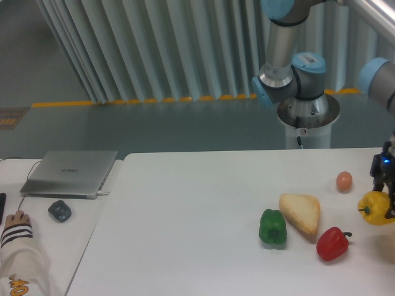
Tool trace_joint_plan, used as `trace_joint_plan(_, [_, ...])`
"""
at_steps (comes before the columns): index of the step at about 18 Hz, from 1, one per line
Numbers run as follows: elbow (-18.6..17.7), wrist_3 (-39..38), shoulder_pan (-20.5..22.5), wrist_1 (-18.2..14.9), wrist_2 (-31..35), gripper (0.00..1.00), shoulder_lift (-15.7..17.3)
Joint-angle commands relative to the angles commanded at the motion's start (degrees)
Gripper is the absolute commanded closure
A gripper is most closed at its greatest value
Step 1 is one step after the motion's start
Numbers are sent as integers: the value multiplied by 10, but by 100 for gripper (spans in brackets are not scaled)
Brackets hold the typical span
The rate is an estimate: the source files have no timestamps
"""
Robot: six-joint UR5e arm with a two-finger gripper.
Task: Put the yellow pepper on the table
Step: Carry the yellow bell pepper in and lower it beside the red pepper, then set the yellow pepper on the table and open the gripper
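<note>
White and matte, the table (185,246) fills the foreground, with a sleeved hand (15,220) resting on the smaller desk at its left edge. Nearest the camera on the right lie the red pepper (332,243) and the green pepper (273,227), with a wedge of bread (300,213) between them. At the far right edge the gripper (384,196) is clenched on the yellow pepper (374,208), which hangs well above the surface. So the carry looks nearly done; lowering and letting go remain. Farther back sit a small egg (344,180), a closed laptop (71,172), and the arm's base before the ribbed wall.
</note>
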Motion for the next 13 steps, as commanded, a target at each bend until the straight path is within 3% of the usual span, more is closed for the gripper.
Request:
trace_joint_plan(4, [-40,-26,-17,38,19,57,-3])
trace_joint_plan(10, [-52,-27,-19,37,29,53,-9])
trace_joint_plan(11, [-51,-27,-19,36,29,43,-9])
trace_joint_plan(12, [-51,-27,-19,37,28,17,-10])
trace_joint_plan(13, [-51,-27,-19,37,28,0,-11])
